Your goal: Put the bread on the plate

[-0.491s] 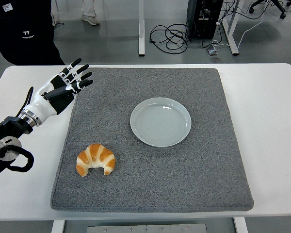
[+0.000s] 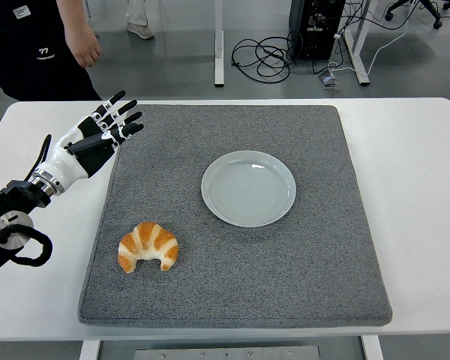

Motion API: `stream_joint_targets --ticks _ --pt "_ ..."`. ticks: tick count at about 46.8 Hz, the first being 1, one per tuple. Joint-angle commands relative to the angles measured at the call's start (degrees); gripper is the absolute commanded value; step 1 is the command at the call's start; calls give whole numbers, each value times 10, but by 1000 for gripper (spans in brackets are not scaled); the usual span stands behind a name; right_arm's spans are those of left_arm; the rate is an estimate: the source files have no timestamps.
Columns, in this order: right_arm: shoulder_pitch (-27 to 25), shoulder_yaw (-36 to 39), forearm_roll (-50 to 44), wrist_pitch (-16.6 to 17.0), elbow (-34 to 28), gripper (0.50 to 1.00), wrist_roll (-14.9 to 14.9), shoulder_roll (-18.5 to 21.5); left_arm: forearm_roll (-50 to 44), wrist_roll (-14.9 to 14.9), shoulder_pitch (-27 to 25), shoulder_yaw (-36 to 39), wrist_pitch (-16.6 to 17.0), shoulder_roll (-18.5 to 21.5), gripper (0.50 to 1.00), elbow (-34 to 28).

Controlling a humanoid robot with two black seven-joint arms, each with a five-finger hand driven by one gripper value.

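Note:
The bread is a golden croissant lying on the grey mat near its front left corner. A pale round plate, empty, sits at the middle of the mat, to the right of and beyond the croissant. My left hand hovers over the mat's far left edge, fingers spread and holding nothing, well beyond the croissant. The right arm is out of view.
A person in dark clothes stands at the table's far left, a bare hand hanging just beyond the table edge. Cables and table legs lie on the floor behind. White table surrounds the mat.
The person's hand has come into view at the top left. My left hand has barely moved.

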Motion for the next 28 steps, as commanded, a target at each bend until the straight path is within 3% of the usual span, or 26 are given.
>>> stream_joint_targets --ticks 1,13,28 --pt "0 1 0 0 0 1000 0 0 1 -1 0 2 0 2 971 0" --pt "0 1 0 0 0 1000 0 0 3 -1 -2 8 10 11 971 -14" --pt "0 1 0 0 0 1000 0 0 54 0 -3 19 81 68 968 -109"
